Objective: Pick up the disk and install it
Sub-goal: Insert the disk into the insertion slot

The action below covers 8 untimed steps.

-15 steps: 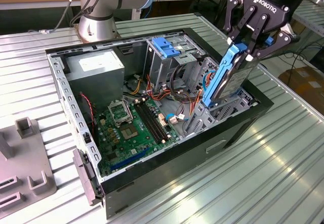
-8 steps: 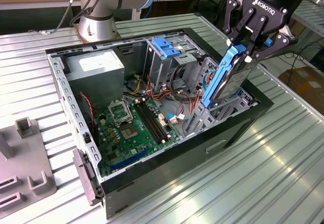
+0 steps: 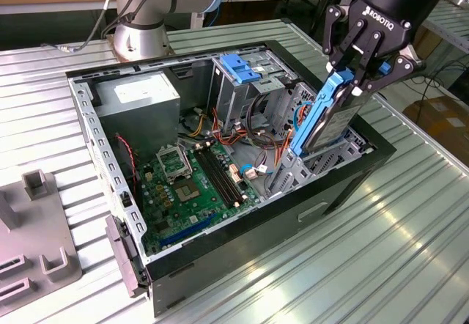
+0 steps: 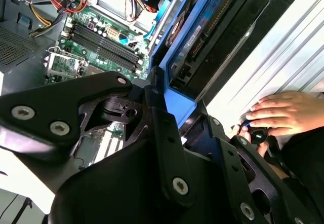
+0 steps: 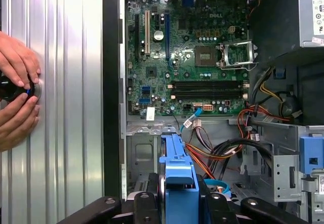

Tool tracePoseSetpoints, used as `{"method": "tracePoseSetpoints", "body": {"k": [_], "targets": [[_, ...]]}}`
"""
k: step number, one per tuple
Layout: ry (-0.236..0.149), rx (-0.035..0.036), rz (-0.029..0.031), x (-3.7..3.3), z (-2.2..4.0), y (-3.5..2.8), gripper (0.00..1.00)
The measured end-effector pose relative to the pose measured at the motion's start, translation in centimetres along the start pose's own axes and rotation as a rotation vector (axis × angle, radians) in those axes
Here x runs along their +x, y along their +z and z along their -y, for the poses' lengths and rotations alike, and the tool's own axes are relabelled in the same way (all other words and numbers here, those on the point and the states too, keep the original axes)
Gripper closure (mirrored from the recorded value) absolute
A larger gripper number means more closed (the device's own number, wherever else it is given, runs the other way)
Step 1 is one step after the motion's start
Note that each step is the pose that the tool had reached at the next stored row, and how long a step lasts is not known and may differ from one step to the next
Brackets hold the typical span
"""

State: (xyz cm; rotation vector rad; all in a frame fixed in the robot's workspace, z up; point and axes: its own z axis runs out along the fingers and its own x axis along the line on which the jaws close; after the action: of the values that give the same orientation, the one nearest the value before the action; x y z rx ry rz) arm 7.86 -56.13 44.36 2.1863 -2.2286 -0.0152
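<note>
The gripper (image 3: 363,78) clamps the disk (image 3: 333,122). Tilted, its lower end sits in a corner bay (image 3: 289,177) of the open case (image 3: 242,243)

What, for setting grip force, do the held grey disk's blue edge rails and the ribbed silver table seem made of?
Flat grey rectangular disk: its blue rails look like moulded plastic, uniformly coloured with a dull sheen. Ribbed silver table: probably aluminium, given bright streaky reflections along its ribs.

One disk (image 3: 328,119), one gripper (image 3: 361,83), one computer case (image 3: 242,254), one motherboard (image 3: 192,185), one power supply (image 3: 139,97), two hands (image 5: 19,62).
</note>
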Motion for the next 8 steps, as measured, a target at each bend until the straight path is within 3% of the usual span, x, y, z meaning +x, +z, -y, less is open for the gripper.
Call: {"method": "tracePoseSetpoints", "body": {"k": [8], "targets": [[0.0, 0.0, 0.0, 0.0, 0.03, 0.05, 0.63]]}}
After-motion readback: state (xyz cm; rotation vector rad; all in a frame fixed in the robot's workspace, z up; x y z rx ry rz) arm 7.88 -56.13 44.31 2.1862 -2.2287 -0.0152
